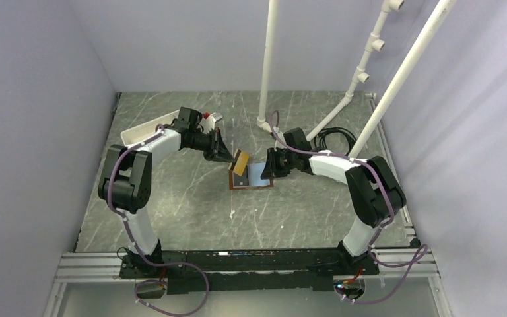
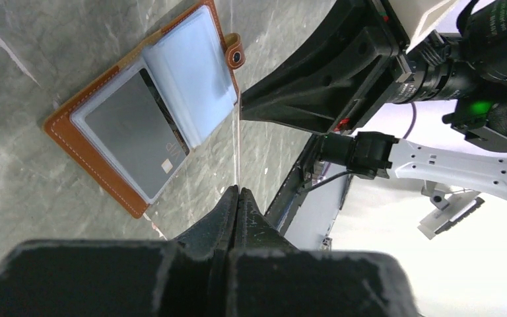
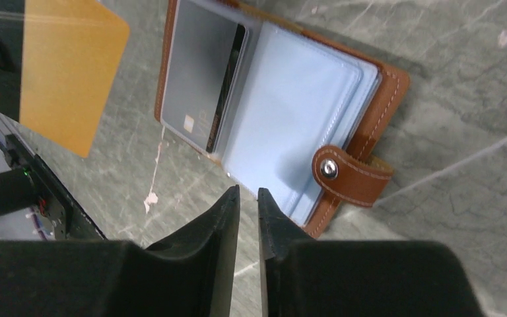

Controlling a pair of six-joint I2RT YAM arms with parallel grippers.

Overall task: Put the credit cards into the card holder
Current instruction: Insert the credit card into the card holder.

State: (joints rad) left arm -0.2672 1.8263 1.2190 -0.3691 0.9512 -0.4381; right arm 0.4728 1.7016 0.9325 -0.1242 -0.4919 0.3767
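Note:
The card holder (image 1: 251, 180) lies open mid-table, brown leather (image 3: 391, 86) with pale blue sleeves and a strap tab (image 3: 347, 176). A grey credit card (image 3: 197, 86) sits in its left clear sleeve, also seen as the grey credit card (image 2: 129, 129) from the left wrist. My left gripper (image 1: 230, 154) hovers just left of the holder, shut on a gold credit card (image 1: 240, 162) with a black stripe (image 3: 53, 72); the left wrist sees that card edge-on above the left gripper (image 2: 237, 190). My right gripper (image 1: 272, 165) is at the holder's right edge. The right gripper (image 3: 248, 191) is narrowly open and empty.
A long white tray (image 1: 142, 134) lies at the back left behind the left arm. White pipes (image 1: 267, 66) rise at the back, with a black cable (image 1: 335, 137) coiled at their foot. Grey walls close in both sides.

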